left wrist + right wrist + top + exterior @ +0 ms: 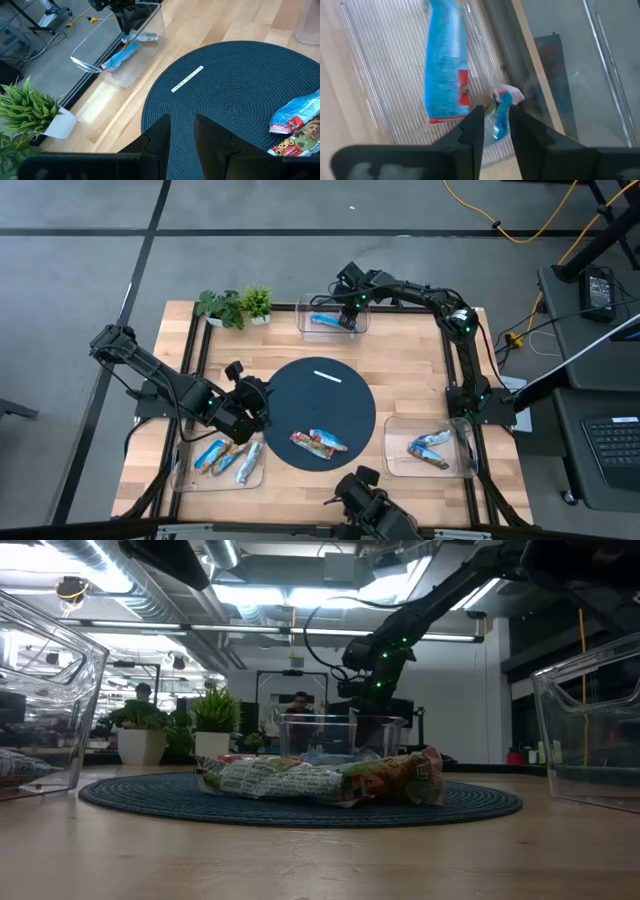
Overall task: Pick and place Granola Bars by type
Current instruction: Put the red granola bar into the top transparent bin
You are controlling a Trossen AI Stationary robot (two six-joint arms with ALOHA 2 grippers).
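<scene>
Two granola bars (318, 443) (320, 780) in mixed-colour wrappers lie side by side on the near part of the round dark mat (290, 395). A blue granola bar (445, 75) lies flat in the clear far container (305, 322). My right gripper (348, 308) (496, 122) reaches down into that container and is partly open around a second blue bar (502, 107). My left gripper (262, 400) (181, 127) hovers over the mat's left edge. It holds nothing, and only a narrow gap shows between its fingers. My right gripper has the second blue bar near one end (499, 117) between its two fingers, coming from above and pointing down into the far container. The bar sits low inside the container beside the other blue bar. Whether it rests on the container floor I cannot tell.
A thin white strip (328, 376) lies on the mat's far part. The near left container (190, 480) holds several bars, and the near right container (395, 442) holds a few. Two potted plants (235, 305) stand at the far left corner. People (300, 705) show in the room behind.
</scene>
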